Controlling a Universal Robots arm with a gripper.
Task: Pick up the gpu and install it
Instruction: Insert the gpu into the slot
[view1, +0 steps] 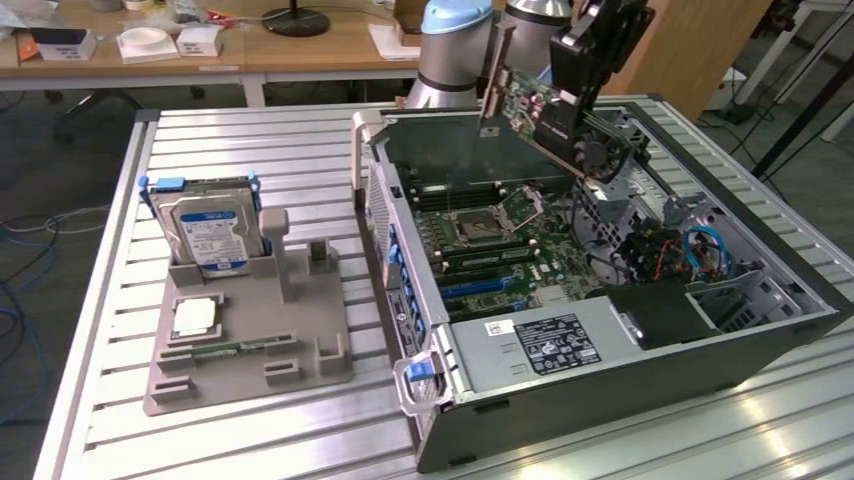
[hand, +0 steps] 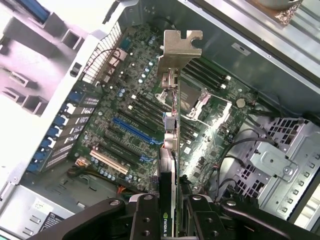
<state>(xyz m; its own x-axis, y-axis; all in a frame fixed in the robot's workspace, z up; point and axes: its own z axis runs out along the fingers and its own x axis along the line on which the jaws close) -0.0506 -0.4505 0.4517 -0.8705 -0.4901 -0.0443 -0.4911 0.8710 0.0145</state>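
Note:
The gpu (view1: 558, 112), a green card with a black round fan and a silver end bracket, hangs tilted above the open computer case (view1: 747, 350). My gripper (view1: 587, 55) is shut on its upper edge. In the wrist view the gpu (hand: 171, 130) runs edge-on away from my gripper (hand: 169, 210), its silver bracket (hand: 178, 50) at the far end, over the motherboard (hand: 130, 115). A blue expansion slot (hand: 132, 131) lies below the card and a little to one side. The card is clear of the board.
A grey holder (view1: 247, 330) on the slatted table carries a silver hard drive (view1: 207, 232) with a blue-white label and a narrow green memory stick (view1: 220, 350). Inside the case are a power supply (view1: 554, 340), cables and a drive cage (hand: 280, 160).

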